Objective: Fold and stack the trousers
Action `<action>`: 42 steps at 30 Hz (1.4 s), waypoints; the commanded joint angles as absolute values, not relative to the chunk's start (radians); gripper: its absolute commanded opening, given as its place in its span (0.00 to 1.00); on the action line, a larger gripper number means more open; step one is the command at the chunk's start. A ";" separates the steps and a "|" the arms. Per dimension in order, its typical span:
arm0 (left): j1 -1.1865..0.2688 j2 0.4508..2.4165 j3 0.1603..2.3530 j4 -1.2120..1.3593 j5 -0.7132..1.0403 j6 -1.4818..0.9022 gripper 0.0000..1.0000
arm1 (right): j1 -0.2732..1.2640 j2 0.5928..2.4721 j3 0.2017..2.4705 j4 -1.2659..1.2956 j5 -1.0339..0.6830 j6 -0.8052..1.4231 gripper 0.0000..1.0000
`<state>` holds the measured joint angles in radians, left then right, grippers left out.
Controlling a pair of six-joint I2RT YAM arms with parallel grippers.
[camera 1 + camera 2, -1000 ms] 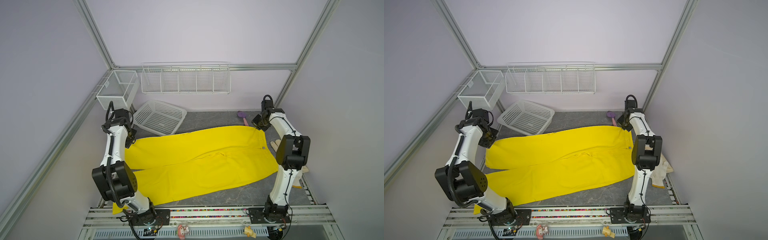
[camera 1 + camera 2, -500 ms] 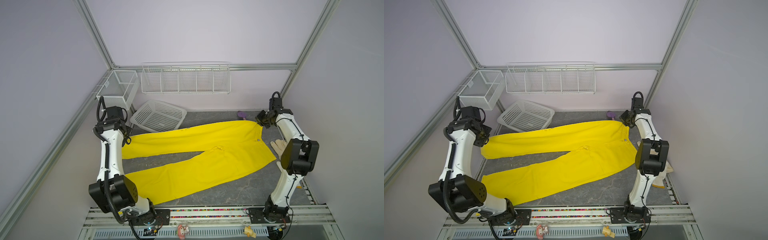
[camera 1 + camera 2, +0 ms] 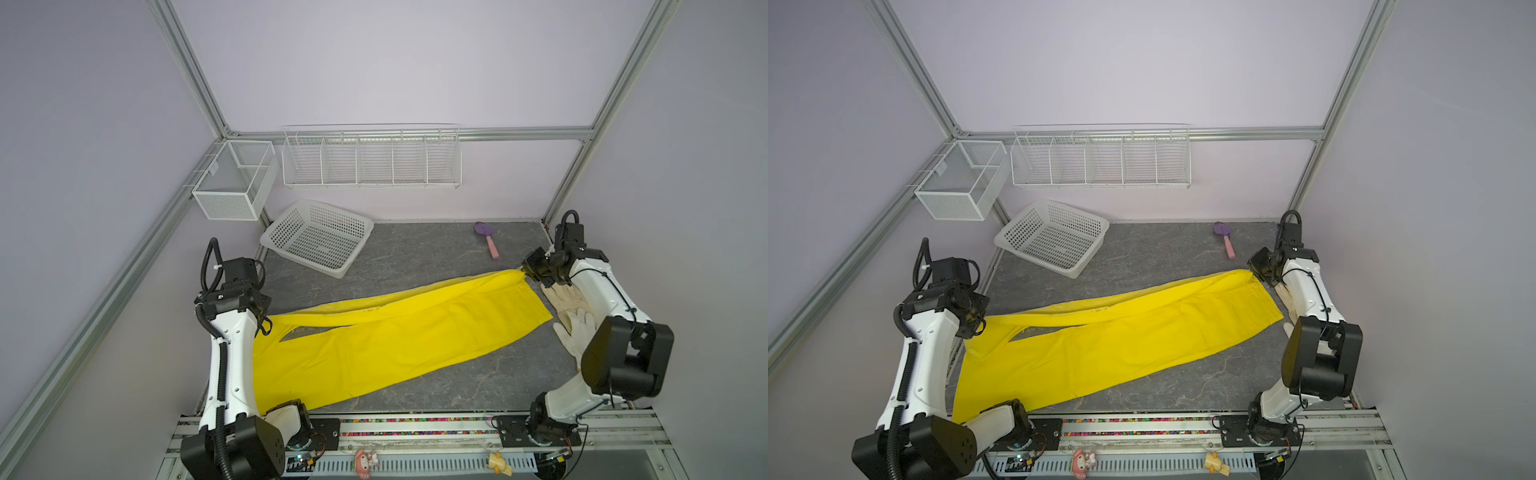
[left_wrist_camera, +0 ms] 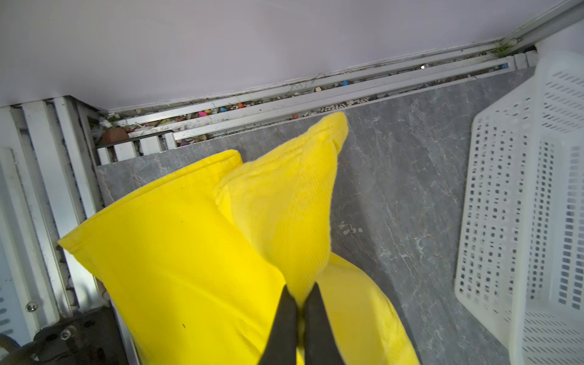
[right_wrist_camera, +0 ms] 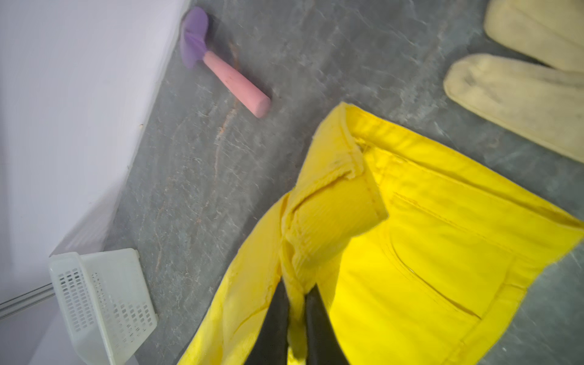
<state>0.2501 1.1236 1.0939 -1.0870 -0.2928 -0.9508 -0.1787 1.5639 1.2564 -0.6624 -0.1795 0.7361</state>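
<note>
Yellow trousers spread diagonally across grey table; left gripper pinched tight on far leg's cuff, right gripper pinched tight on waistband corner, beside cream gloves.

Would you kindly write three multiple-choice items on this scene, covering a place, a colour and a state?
1. Where is the white basket? A) table's far left corner B) table's middle C) near right corner
2. What colour is the scoop's handle? A) green B) pink C) black
3. How is the left pincer? A) open B) shut on the basket C) shut on the trousers
Answers: 1 A, it sits near the back wall, left; 2 B, pink under a purple head; 3 C, yellow cloth is pinched in it.
</note>
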 commanded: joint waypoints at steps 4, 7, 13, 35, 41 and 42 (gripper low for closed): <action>0.258 1.050 1.016 -1.085 -0.365 -1.004 0.00 | -0.244 1.438 1.117 -0.702 -0.125 0.718 0.11; 0.258 1.023 0.978 -1.113 -0.376 -1.021 0.00 | -0.250 1.424 1.077 -0.720 -0.083 0.694 0.11; 0.258 0.971 0.885 -1.156 -0.386 -1.035 0.00 | -0.237 1.434 0.969 -0.739 -0.043 0.686 0.11; 0.253 1.249 0.608 -0.784 -0.245 -0.995 0.00 | -0.166 1.696 0.961 -0.677 0.127 0.672 0.11; 0.253 1.369 0.666 -0.743 -0.285 -0.961 0.00 | -0.154 1.761 0.997 -0.645 0.111 0.688 0.11; 0.253 1.395 0.686 -0.744 -0.290 -0.950 0.00 | -0.148 1.765 1.004 -0.637 0.108 0.692 0.11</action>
<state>0.2512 1.3346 0.6437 -0.7979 -0.2581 -0.9825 -0.1619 1.6985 1.0054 -0.7467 0.0929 0.6800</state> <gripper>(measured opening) 0.049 0.105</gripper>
